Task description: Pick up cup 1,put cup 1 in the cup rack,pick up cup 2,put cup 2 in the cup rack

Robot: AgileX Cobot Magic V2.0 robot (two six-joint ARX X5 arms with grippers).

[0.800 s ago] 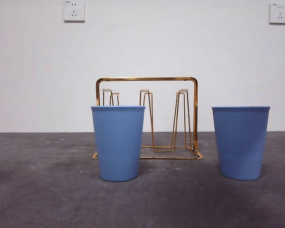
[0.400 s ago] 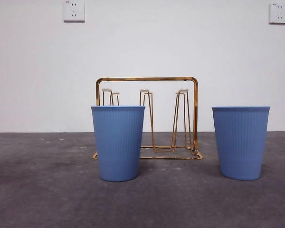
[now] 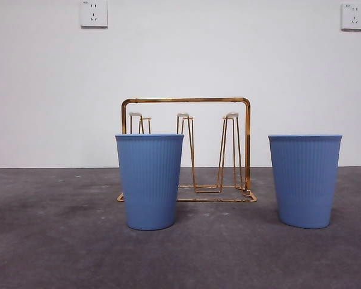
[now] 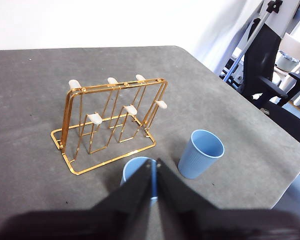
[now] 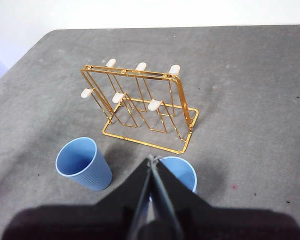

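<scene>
I see the dark grey, rough table (image 3: 48, 241) first, the biggest thing, with a white wall behind it. On it stands the gold-coloured thin wire cup rack (image 3: 186, 150), upright, with its rounded frame handle and hairpin pegs with pale caps; I use it as my landmark. No cup hangs on any peg.

Next come the two blue ribbed plastic cups, both standing upright with the opening up. In the front view, the first blue cup (image 3: 149, 180) is just in front of the rack and covers its left lower corner (I cannot tell if they touch). The second blue cup (image 3: 305, 179) stands apart from the rack, to the right of it, on the table.

Smallest are my grippers. The left gripper (image 4: 154, 172) hovers above the table on the cups' side of the rack, over one cup (image 4: 138, 170); its two black jaws are pressed together, holding nothing. The right gripper (image 5: 152, 167) is also on the cups' side of the rack, above a cup (image 5: 177, 172), jaws closed together and empty.
</scene>
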